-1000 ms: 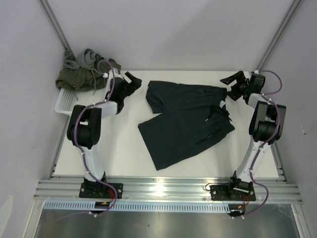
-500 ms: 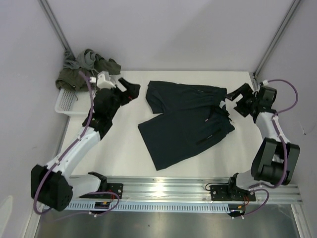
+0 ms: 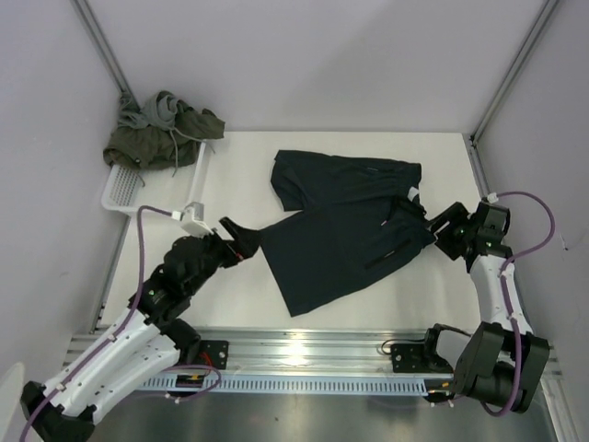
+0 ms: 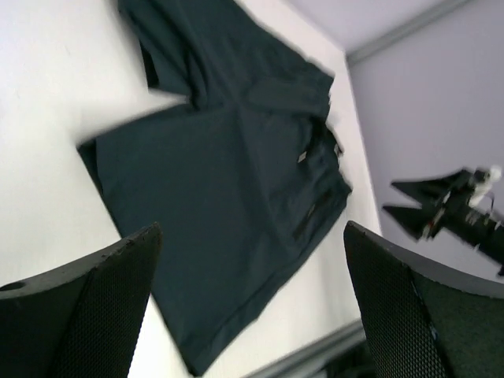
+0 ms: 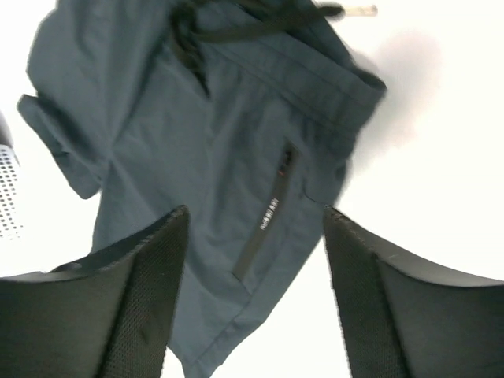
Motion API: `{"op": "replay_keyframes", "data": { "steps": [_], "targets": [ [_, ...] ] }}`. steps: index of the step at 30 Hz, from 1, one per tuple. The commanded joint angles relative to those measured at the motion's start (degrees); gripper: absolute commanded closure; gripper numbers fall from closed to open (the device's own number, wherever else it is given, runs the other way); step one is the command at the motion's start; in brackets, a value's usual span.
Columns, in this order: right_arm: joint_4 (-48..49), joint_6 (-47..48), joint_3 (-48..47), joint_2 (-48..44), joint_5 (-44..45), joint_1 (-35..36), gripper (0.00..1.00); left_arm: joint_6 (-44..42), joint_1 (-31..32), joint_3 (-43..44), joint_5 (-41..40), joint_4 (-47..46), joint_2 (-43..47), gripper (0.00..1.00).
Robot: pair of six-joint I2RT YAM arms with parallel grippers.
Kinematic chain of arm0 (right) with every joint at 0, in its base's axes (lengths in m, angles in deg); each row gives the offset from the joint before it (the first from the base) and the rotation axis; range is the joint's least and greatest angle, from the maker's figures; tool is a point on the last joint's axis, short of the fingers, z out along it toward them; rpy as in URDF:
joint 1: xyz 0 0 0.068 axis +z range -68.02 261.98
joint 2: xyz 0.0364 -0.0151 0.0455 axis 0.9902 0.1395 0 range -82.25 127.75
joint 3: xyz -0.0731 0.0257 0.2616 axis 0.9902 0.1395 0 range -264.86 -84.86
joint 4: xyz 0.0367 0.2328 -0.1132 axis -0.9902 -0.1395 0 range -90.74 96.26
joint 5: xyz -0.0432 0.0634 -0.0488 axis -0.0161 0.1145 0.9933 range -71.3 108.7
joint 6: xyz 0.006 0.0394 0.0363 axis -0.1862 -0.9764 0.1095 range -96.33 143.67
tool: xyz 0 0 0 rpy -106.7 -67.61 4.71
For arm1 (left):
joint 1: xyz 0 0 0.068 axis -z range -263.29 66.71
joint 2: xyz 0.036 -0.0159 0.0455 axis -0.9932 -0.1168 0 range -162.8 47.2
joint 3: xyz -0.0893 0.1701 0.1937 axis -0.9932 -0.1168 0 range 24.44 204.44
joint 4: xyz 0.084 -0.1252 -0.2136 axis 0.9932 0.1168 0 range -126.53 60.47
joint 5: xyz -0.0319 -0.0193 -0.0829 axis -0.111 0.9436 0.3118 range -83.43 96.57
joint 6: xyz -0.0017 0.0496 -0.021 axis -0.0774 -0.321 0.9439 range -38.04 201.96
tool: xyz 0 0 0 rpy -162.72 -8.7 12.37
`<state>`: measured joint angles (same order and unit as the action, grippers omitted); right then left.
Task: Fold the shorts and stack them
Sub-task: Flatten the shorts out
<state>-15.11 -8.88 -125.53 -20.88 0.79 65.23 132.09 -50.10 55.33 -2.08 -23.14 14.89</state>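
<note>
The dark navy shorts (image 3: 345,221) lie spread on the white table, one leg toward the far left and the other toward the near left. My left gripper (image 3: 241,241) is open just left of the near leg's corner. In the left wrist view the shorts (image 4: 220,189) lie ahead of the open gripper (image 4: 252,307), and nothing is between its fingers. My right gripper (image 3: 437,230) hovers open at the waistband's right end. The right wrist view shows the pocket zip and drawstring of the shorts (image 5: 220,142) past the open gripper (image 5: 256,299). Olive green shorts (image 3: 152,143) and light grey shorts (image 3: 158,109) are heaped on the basket.
A white mesh basket (image 3: 121,191) stands at the far left corner under the heaped cloth, and its edge (image 5: 6,197) shows in the right wrist view. A metal rail (image 3: 313,350) runs along the near table edge. Walls close in on the left, right and back.
Both arms have swung from the far corners toward the near side. The left gripper has risen and come beside the near leg of the navy shorts. The right gripper has come to the waistband end.
</note>
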Motion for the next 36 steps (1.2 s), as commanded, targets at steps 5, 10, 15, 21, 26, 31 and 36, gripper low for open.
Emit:
{"op": "replay_keyframes", "data": {
  "steps": [5, 10, 15, 21, 26, 31, 36],
  "targets": [
    [5.2, -1.1, 3.1, 9.4, -0.5, -0.6, 0.38, -2.7, 13.3, 2.5, -11.2, 9.9, -11.2, 0.01],
    [8.8, -2.3, 2.3, 16.0, 1.6, -0.6, 0.4, -8.3, 16.7, 5.2, -14.7, 10.5, -15.3, 0.01],
    [12.6, -3.8, 2.6, 20.7, 3.5, -0.6, 0.39, -12.5, 19.1, 6.5, -15.3, 10.9, -17.4, 0.01],
    [16.9, -6.1, 3.3, 24.8, 5.5, -0.5, 0.44, -15.3, 23.9, 8.3, -16.9, 12.5, -19.6, 0.01],
    [17.0, -6.2, 3.7, 25.7, 6.6, -0.3, 0.85, -15.8, 27.7, 9.0, -18.8, 13.3, -21.5, 0.01],
    [13.8, -5.7, 6.6, 19.5, 8.8, -0.4, 1.0, -17.4, 32.4, 10.1, -19.7, 13.1, -25.4, 0.01],
    [6.7, -4.3, 6.0, 15.0, 10.7, -0.6, 1.0, -18.2, 38.6, 15.5, -23.4, 16.0, -33.9, 0.01]
  ]
}}
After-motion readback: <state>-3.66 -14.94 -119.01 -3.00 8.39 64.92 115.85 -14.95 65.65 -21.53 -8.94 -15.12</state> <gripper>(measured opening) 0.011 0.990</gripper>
